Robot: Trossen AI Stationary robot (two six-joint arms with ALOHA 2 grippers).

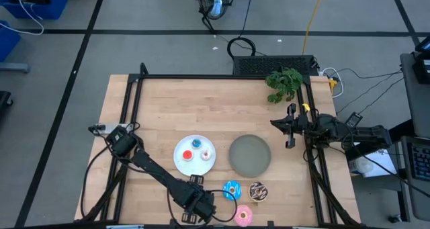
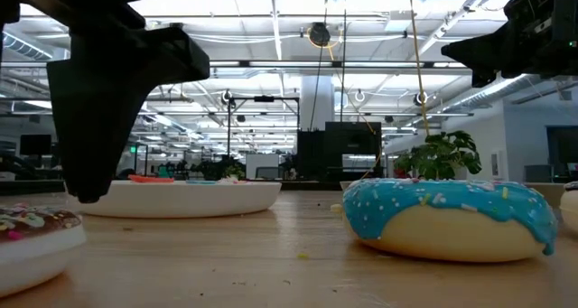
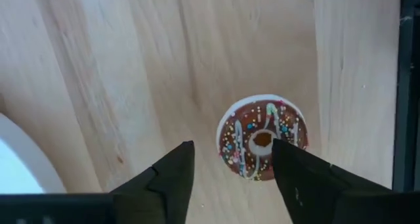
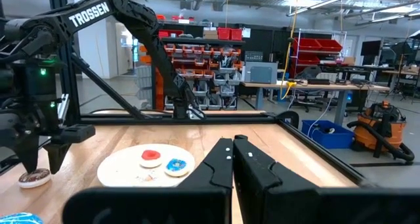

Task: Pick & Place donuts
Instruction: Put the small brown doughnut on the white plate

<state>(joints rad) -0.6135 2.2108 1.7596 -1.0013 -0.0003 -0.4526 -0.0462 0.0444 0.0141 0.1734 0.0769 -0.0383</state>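
The left gripper hangs open above the chocolate sprinkled donut, which lies on the tabletop. It is off-centre, so one finger may hit the icing. The right gripper waits clenched.

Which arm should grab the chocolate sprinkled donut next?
Left. The left gripper hangs open over the chocolate sprinkled donut, its right finger over the icing in the left wrist view. The right gripper is shut at the table's right edge, beyond the grey plate.
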